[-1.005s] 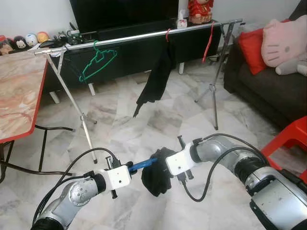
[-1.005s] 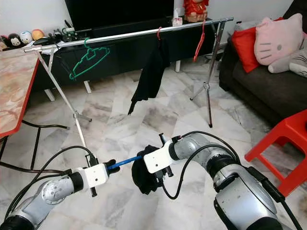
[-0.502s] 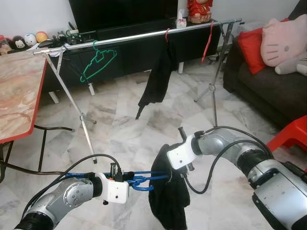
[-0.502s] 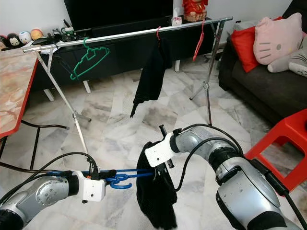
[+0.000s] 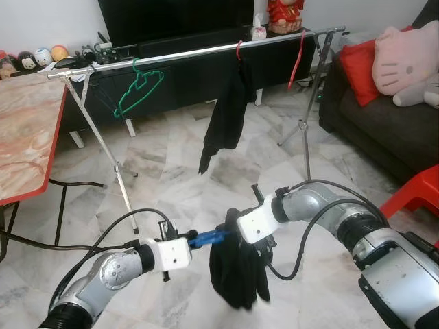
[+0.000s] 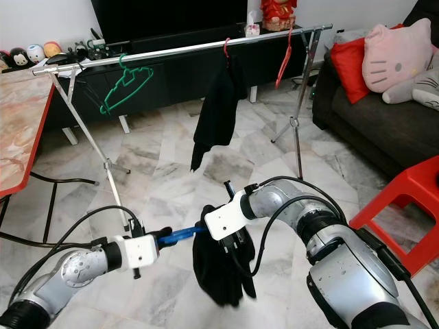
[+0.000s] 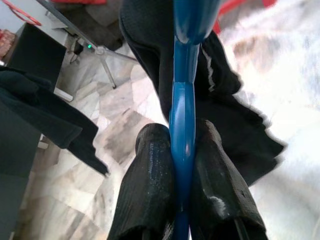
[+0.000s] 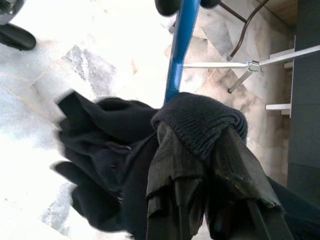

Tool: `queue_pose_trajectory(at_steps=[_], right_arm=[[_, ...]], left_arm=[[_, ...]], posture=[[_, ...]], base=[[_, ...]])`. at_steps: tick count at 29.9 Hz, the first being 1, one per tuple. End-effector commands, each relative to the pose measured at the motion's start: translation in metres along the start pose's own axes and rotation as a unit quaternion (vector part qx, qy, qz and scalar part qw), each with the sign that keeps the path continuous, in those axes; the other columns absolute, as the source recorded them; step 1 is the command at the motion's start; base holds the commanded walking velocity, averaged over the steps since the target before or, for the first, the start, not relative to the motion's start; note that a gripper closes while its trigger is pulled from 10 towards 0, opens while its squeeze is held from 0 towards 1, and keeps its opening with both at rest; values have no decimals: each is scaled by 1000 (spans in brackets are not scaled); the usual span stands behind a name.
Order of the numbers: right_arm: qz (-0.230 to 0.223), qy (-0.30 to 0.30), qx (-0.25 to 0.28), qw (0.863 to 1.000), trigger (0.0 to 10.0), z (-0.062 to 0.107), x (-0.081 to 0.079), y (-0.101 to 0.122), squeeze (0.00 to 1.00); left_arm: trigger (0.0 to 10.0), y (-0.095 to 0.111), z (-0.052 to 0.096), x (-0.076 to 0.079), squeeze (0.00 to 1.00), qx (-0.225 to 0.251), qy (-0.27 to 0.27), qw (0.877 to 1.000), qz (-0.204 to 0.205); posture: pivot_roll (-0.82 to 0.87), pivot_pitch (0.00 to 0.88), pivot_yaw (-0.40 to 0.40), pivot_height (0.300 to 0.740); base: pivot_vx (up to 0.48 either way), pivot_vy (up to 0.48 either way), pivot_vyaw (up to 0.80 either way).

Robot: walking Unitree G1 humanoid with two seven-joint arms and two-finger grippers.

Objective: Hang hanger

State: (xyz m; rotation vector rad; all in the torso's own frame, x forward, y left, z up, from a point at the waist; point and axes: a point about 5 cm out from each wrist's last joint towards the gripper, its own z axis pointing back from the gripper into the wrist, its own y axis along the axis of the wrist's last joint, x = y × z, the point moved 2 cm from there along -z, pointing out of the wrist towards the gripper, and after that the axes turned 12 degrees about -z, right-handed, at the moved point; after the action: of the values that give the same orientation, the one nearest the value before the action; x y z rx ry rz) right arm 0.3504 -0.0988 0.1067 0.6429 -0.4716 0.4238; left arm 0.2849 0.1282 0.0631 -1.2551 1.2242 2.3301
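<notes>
Blue plastic hanger (image 5: 206, 238), stiff and light, sits clamped in the left gripper (image 7: 182, 150). Right gripper (image 8: 200, 145) pinches its limp black knitted garment (image 5: 236, 271), which looks prone to slip off.

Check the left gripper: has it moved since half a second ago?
Yes. The left gripper, shut on the blue hanger, has risen and shifted toward the rack leg's foot; the black garment hangs from the right gripper.
</notes>
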Motion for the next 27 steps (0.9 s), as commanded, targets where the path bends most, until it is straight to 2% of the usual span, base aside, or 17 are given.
queue_pose_trajectory(at_steps=[1, 10, 12, 14, 17, 21, 23, 27], right_arm=[[12, -1, 27, 1000, 10000, 0, 4, 11, 0], [13, 5, 47, 999, 10000, 4, 9, 18, 0], [16, -8, 83, 996, 10000, 12, 22, 32, 0], [0, -25, 127, 992, 10000, 19, 32, 44, 0], [-12, -31, 170, 985, 10000, 21, 36, 58, 0], [-31, -18, 219, 975, 10000, 21, 34, 72, 0], [-43, 8, 242, 969, 10000, 22, 29, 79, 0], [-69, 36, 290, 954, 10000, 29, 25, 92, 0]], left_arm=[[10000, 0, 2, -11, 0, 5, 17, 1000, 4], [10000, 1, 2, -16, 0, 12, 21, 1000, 18], [10000, 4, -2, -23, 0, 22, 39, 998, 47], [10000, 5, -3, -26, 0, 27, 47, 996, 66], [10000, 6, -3, -30, 0, 32, 57, 995, 81], [10000, 9, -3, -33, 0, 42, 61, 993, 94], [10000, 11, -3, -34, 0, 46, 60, 992, 98], [10000, 13, -3, -36, 0, 50, 58, 992, 104]], posture=[[-114, 0, 33, 740], [-117, 0, 35, 740], [-117, 0, 35, 740], [-124, 0, 36, 740], [-127, 0, 36, 740], [-123, 0, 36, 740], [-123, 0, 36, 740], [-122, 0, 36, 740]], base=[[0, 0, 0], [0, 0, 0], [0, 0, 0], [0, 0, 0], [0, 0, 0], [0, 0, 0], [0, 0, 0], [0, 0, 0]])
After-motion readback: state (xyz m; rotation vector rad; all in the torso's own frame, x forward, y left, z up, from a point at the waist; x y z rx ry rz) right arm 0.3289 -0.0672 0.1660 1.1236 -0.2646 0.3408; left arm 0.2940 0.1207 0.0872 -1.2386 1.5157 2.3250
